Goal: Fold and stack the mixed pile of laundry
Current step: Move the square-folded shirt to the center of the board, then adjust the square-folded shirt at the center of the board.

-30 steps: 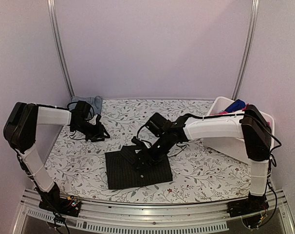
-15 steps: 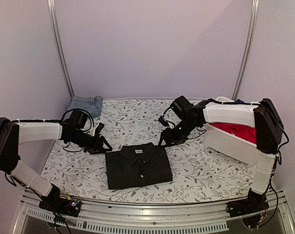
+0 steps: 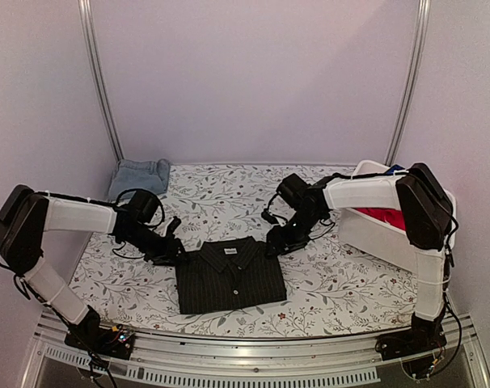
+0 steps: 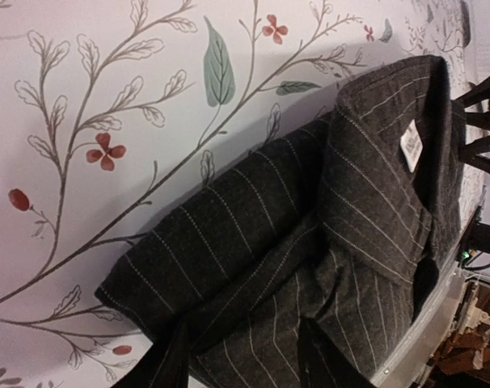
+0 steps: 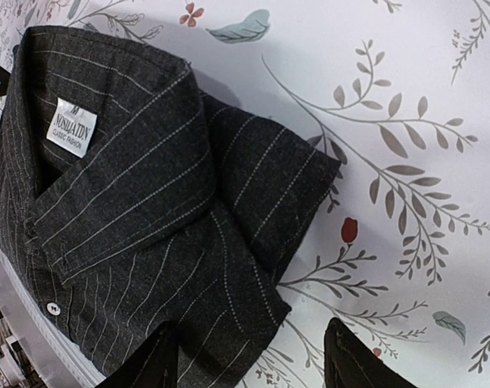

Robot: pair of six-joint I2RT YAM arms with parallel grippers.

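I see the black pinstriped collared button shirt lying folded into a neat square on the tabletop, near the front edge and in the middle. Its collar points to the back. Under it is the floral-patterned table cover.

My left fingers are low over the shirt's back left corner. They stand apart, with the cloth lying flat below the gap, and they hold nothing.

My right fingers are low over the shirt's back right corner. They stand wide apart too, and they hold nothing. From the right wrist I can see a small white label inside the collar and one white button down the front.

A folded light blue denim piece sits far away in the back left corner of the tabletop.

The white plastic bin stands at the right side. A bright red-pink cloth lies inside it. A bit of royal blue cloth peeks over its back rim.
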